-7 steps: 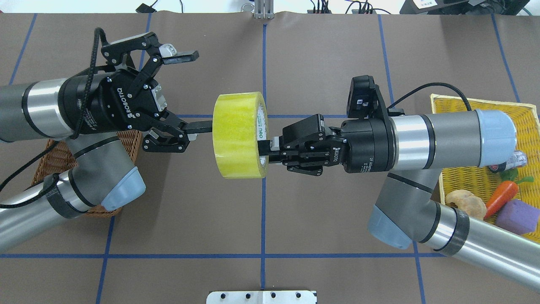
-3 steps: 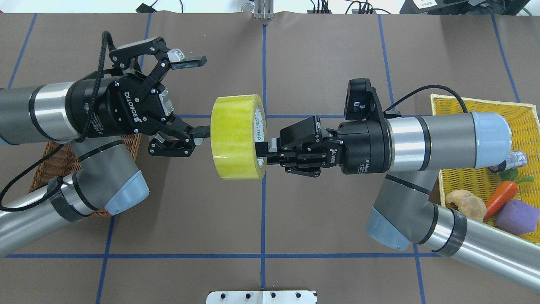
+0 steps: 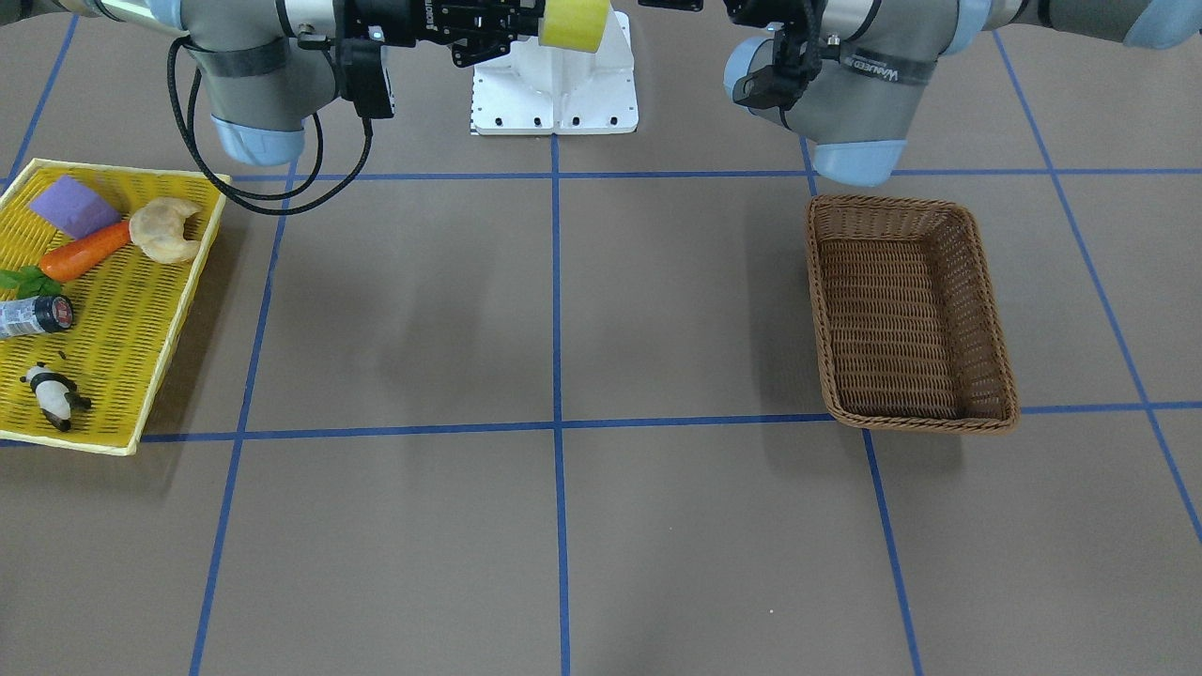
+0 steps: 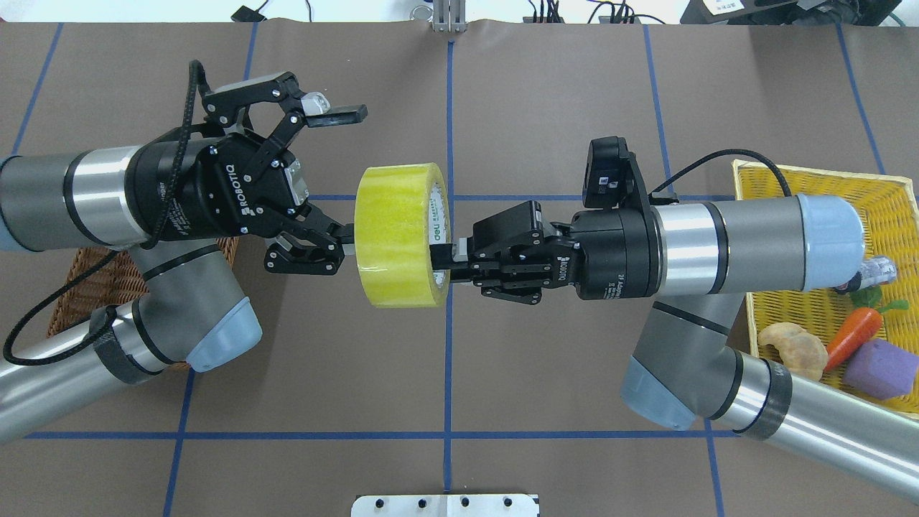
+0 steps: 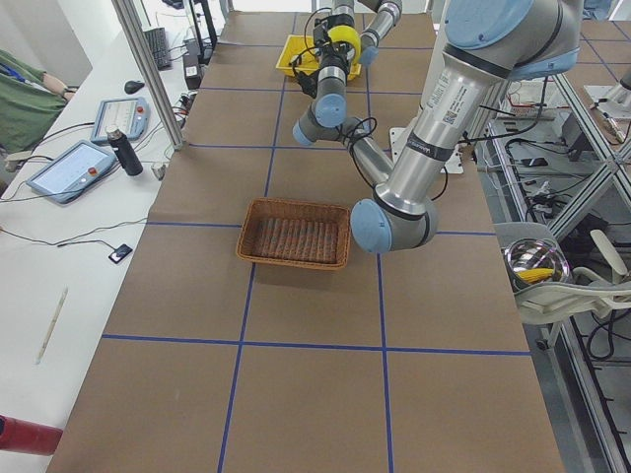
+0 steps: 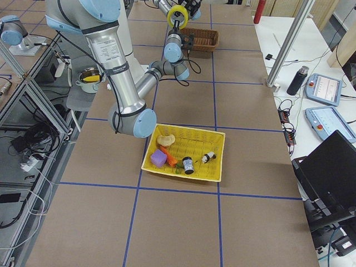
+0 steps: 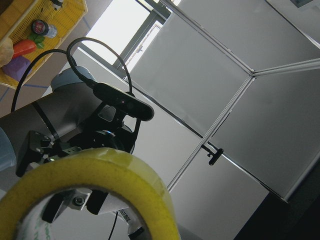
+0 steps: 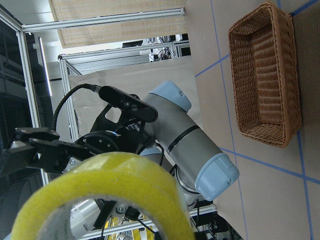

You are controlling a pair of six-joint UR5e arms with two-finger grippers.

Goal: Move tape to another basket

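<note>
The yellow tape (image 4: pixel 398 235) hangs on edge in mid-air over the table's centre. My right gripper (image 4: pixel 444 258) is shut on its right wall. My left gripper (image 4: pixel 353 178) is open on the tape's left side: its lower finger (image 4: pixel 337 235) reaches the tape's left face, and its upper finger (image 4: pixel 344 113) stands beyond the far rim. The tape also shows in the left wrist view (image 7: pixel 100 172) and the right wrist view (image 8: pixel 110 182). The brown wicker basket (image 3: pixel 901 208) lies empty under my left arm, partly hidden in the overhead view (image 4: pixel 72 305).
A yellow mesh tray (image 4: pixel 894 208) at my right holds a carrot (image 4: pixel 854 334), a croissant (image 4: pixel 793 346), a purple block (image 4: pixel 879 368) and a small bottle. The white robot base (image 3: pixel 554 89) is at the table's near edge.
My left gripper moved right, still open, and its lower finger now reaches the tape. My right gripper shifted slightly left with the tape.
</note>
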